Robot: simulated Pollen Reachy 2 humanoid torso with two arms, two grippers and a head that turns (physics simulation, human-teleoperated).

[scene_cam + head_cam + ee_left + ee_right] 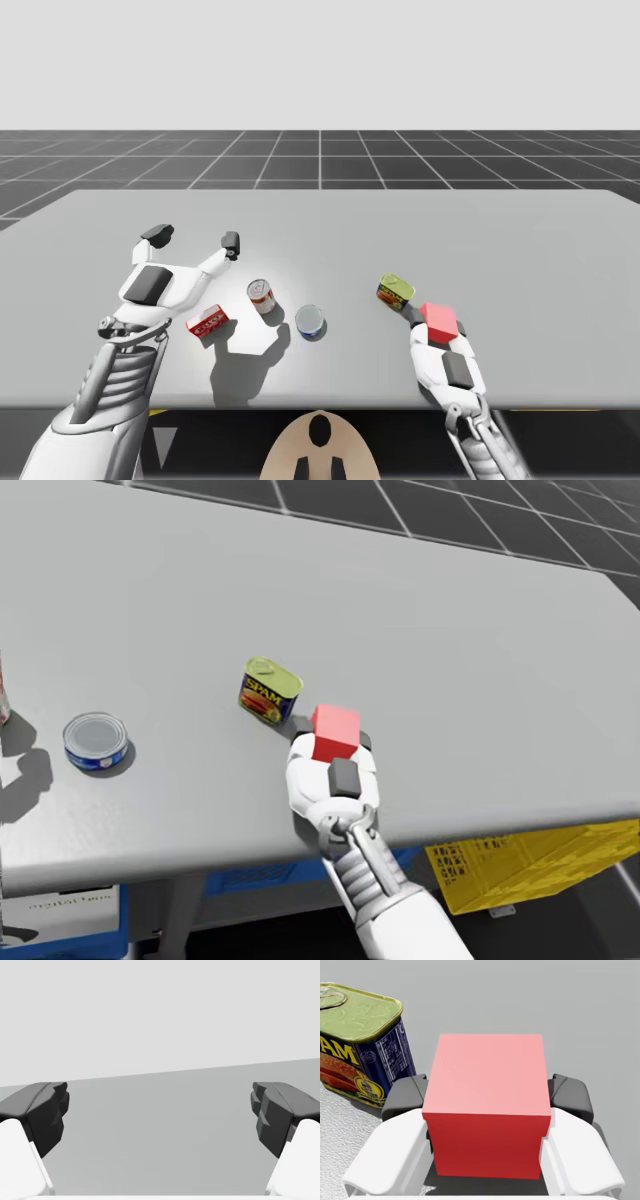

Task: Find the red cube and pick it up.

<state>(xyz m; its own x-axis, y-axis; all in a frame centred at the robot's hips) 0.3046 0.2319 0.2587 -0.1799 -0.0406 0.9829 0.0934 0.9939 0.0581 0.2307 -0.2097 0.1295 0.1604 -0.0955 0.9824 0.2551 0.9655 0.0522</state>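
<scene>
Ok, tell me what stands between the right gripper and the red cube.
Nothing: the red cube sits in the right gripper, both fingers touching its sides. The green-topped rectangular can stands beside it, not between.

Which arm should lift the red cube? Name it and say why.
Right. My right pincer is shut on the red cube, a finger at each side. My left pincer hangs open, far off.

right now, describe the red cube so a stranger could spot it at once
Start at the grey table and go to its near right part, where my right gripper rests. It grips the red cube, beside a green-topped rectangular tin; the cube alone is plain red, with no print.
</scene>
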